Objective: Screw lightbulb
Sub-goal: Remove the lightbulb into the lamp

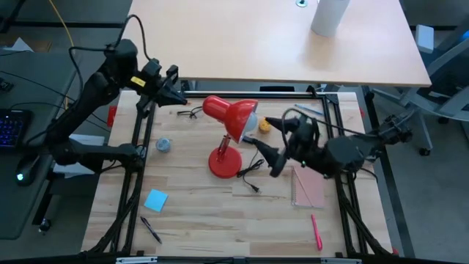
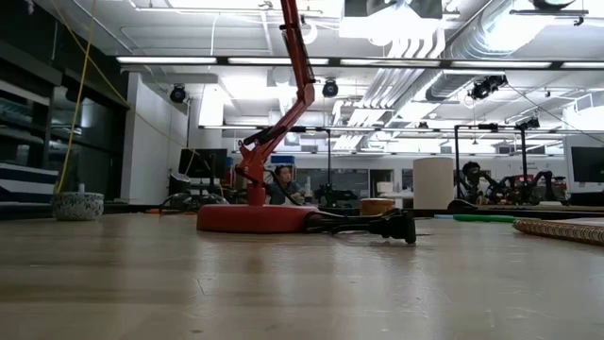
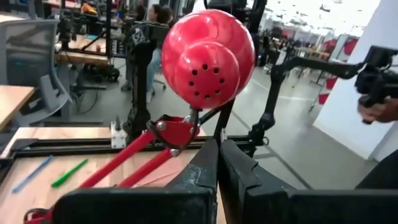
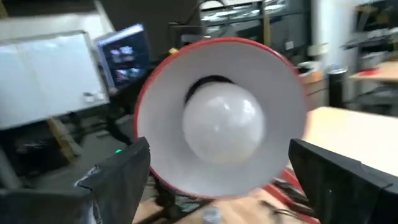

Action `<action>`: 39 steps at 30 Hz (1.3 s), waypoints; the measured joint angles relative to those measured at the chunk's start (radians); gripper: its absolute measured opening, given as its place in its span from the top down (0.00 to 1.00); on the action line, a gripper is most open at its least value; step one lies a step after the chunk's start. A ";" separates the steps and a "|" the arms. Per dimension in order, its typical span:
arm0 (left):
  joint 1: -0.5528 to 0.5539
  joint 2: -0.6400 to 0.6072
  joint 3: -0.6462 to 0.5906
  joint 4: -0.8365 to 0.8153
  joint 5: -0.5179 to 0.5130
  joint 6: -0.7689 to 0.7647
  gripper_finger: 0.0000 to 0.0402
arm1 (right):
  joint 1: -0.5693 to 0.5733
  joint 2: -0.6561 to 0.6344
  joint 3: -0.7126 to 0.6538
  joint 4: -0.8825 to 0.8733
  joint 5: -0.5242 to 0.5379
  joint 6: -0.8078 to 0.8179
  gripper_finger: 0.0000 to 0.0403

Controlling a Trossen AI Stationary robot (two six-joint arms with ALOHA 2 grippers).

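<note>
The red desk lamp stands on its round base (image 1: pixel 224 163) at mid-table, and its shade (image 1: pixel 231 114) opens toward the table's right. The white lightbulb (image 4: pixel 224 127) sits inside the shade's white interior (image 4: pixel 273 81); its screw base is hidden. My right gripper (image 1: pixel 264 136) is open just in front of the shade's mouth. In the right wrist view (image 4: pixel 230 180) its fingers stand on either side of the shade's rim without touching it. My left gripper (image 1: pixel 182 100) is shut and empty, raised behind the shade's red back (image 3: pixel 208 56) and a little short of it.
A small yellow-orange round object (image 1: pixel 264 126) lies by the shade's mouth. The lamp's black cord and plug (image 1: pixel 253 176) trail right of the base. A pink notebook (image 1: pixel 308 187), red pen (image 1: pixel 316 231), blue note (image 1: pixel 155 199) and grey roll (image 1: pixel 163 145) lie around.
</note>
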 joint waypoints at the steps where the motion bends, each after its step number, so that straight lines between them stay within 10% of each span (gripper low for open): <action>1: -0.007 0.006 0.000 0.000 -0.007 0.013 1.00 | -0.020 -0.001 0.000 0.000 -0.044 0.019 0.08; 8: -0.067 0.024 0.000 0.074 -0.012 0.022 1.00 | -0.111 0.000 0.000 -0.008 -0.261 0.083 0.08; 39: -0.174 0.116 -0.001 0.255 -0.145 -0.053 1.00 | -0.182 0.054 0.000 0.080 -0.282 -0.094 0.14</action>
